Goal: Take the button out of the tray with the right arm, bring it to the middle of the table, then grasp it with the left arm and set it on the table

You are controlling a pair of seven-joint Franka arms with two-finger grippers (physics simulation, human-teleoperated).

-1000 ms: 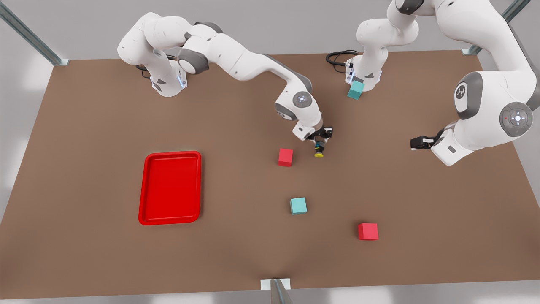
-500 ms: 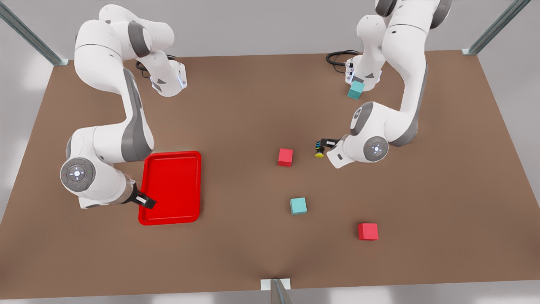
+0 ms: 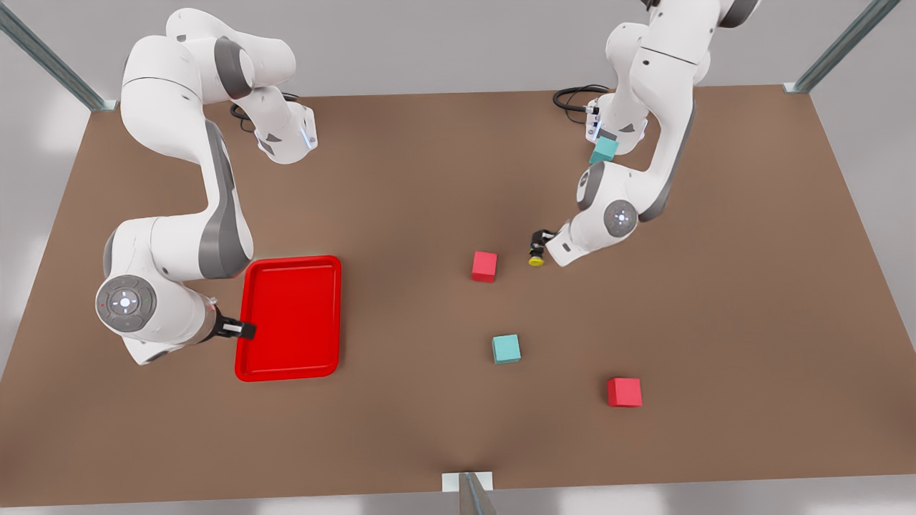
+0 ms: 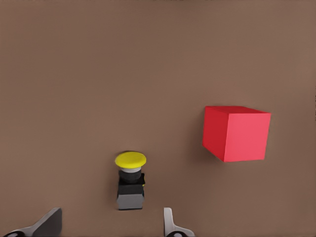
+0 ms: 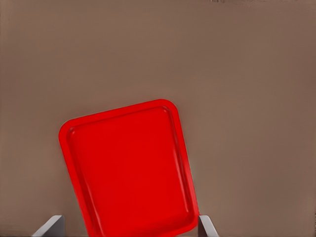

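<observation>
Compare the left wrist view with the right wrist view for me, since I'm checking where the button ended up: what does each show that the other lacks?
The left wrist view alone shows the tiny grey-black button with a round yellow cap, lying on its side on the table between the open left gripper fingers, with a red cube beside it. The right wrist view alone shows the shallow bright red rectangular tray, with nothing in it, below the open right gripper. Both share the flat matte brown tabletop.

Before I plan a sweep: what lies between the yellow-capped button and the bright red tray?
In the front view, a red cube sits close beside the button; from there to the tray is bare table.
</observation>
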